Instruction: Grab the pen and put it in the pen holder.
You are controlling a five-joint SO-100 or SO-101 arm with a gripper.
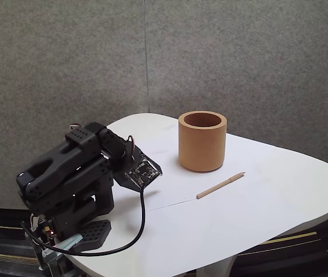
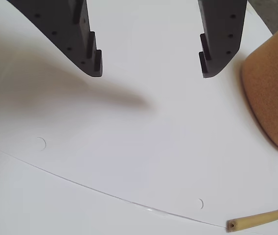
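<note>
A white table (image 1: 279, 196) with rounded corners stands in front of a grey felt partition (image 1: 222, 57). On it, toward the far side in the fixed view, sits the pen holder (image 1: 202, 141), a thick-walled cork-coloured cup, upright, its darker inside showing at the mouth. The pen (image 1: 220, 186) lies flat on the tabletop just in front of the cup and slightly to its right, apart from it, slanting so that its pointed end aims to the far right and its blunt end to the near left.

At the left edge of the table the black arm (image 1: 66, 167) is folded low over its base, with a small circuit board (image 1: 142, 170) at its front and a black cable (image 1: 135, 231) looping down beside it.

In the wrist view the gripper (image 2: 151, 73) hangs above bare white tabletop, its two dark fingers (image 2: 75, 36) spread wide with nothing between them. There the cup's side (image 2: 271, 98) fills the right edge, and the blunt, hollow end of the pen (image 2: 261, 219) pokes in at the lower right, well clear of the fingers. A thin seam line (image 2: 104, 193) curves across the surface below the gripper.
</note>
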